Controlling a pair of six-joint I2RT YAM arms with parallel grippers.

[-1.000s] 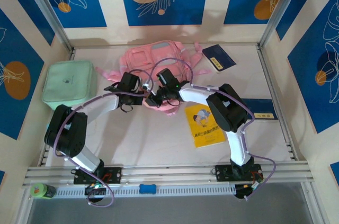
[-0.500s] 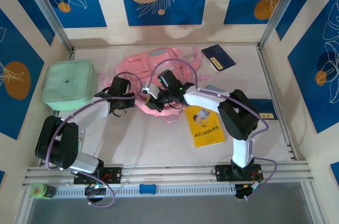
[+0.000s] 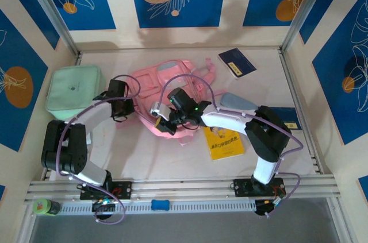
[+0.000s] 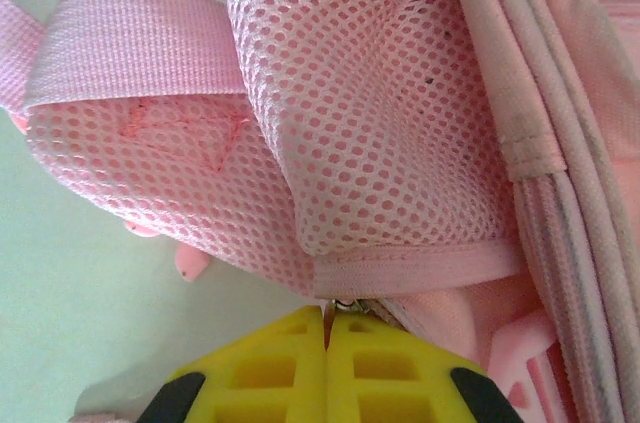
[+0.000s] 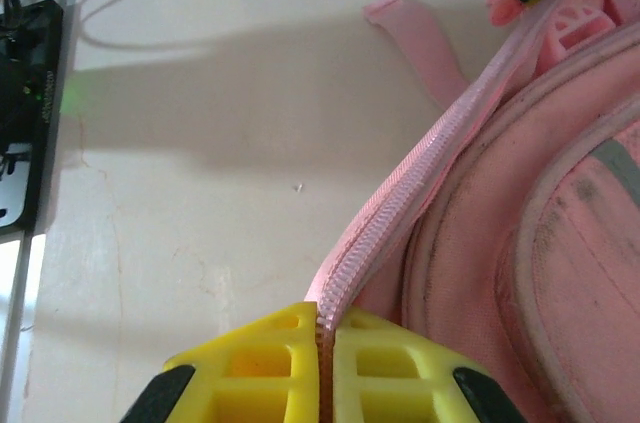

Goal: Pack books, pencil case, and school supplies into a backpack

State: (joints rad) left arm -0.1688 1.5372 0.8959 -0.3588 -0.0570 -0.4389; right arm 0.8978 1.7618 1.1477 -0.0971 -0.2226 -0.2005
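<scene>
Pink backpack, mesh side, dirt smudges, zip edge in right gripper

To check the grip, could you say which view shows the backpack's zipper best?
Right wrist: the zipper runs close-up into the shut right tool. From the top the backpack is too small; left wrist shows its mesh.

The right gripper pinches the pink backpack's zipper edge, with the pale table just beside it.
</scene>
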